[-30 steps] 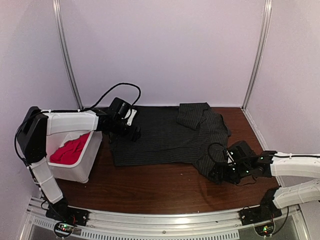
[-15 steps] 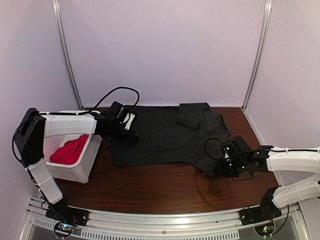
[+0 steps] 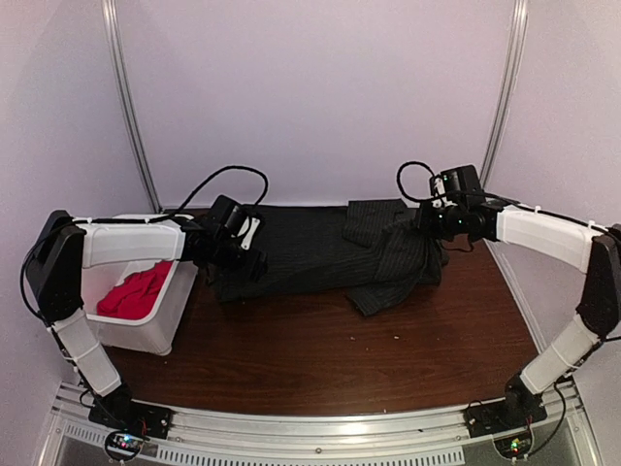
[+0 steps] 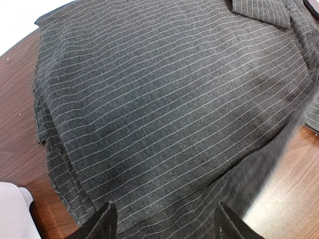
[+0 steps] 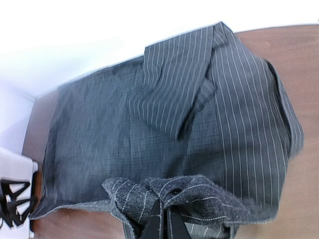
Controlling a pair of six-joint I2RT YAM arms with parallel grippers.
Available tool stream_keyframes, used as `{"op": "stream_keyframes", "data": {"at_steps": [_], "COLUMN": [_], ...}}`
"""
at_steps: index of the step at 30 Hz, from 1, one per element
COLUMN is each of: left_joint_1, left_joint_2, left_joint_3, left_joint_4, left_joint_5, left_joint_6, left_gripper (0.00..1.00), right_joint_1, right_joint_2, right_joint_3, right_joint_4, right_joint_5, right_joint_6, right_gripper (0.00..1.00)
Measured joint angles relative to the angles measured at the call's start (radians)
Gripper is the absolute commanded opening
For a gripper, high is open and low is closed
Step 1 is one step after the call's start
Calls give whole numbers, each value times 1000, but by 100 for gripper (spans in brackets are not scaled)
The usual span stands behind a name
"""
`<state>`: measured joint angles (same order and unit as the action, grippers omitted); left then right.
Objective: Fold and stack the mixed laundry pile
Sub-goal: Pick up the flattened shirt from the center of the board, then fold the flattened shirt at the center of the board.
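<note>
- The right fingers are closed on a bunched fold of the pinstriped shirt, held raised over the garment's far right corner.
- The left fingers are open and grip nothing. They are poised just above the shirt's left edge.
- The shirt lies spread on the surface, with its right portion drawn up and doubled over. A loose flap trails at the near edge, about centre.
- The red T-shirt sits in the white bin at left, not yet folded.
- Risk: the pinch holds a crumpled wad, not a clean edge. Released here, it would likely drop as a lump and leave a crooked fold.
- Risk: nothing pins the left side. Any pull by the right arm could drag the whole shirt across the surface.
- Risk: the grip looks shallow, so fabric could slip free mid-carry.
- Risk: the trailing flap may tuck under and crease.
- Risk: the left arm lies close to the bin, and a careless sweep could knock it.
</note>
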<state>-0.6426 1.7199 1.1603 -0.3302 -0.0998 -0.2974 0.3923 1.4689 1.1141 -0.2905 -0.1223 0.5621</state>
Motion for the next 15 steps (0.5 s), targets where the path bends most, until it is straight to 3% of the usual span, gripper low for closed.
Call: {"op": "stream_keyframes", "data": {"at_steps": [2,5,8,11,15], "left_joint_1": [0,0,0,0,0], "left_joint_2": [0,0,0,0,0], "left_joint_3": [0,0,2,1,-5], "left_joint_4": [0,0,0,2,18], "left_joint_5": [-4,-12,-14,-11,-1], "left_joint_6": [0,0,0,0,0], "left_gripper": [68,68,68,68,68], "right_joint_1": [-49,-95,-124,-131,-128], "right_joint_2": [111,241,298,278,98], "right_joint_3": [91,199,227,178,-64], "right_joint_4": [33,67,67,61,61], "right_joint_5": [-43,-101,-143,-163,-196], "right_joint_6": [-24,-48,-69,-84,-77], "right_gripper": [1,40,66,70,68]}}
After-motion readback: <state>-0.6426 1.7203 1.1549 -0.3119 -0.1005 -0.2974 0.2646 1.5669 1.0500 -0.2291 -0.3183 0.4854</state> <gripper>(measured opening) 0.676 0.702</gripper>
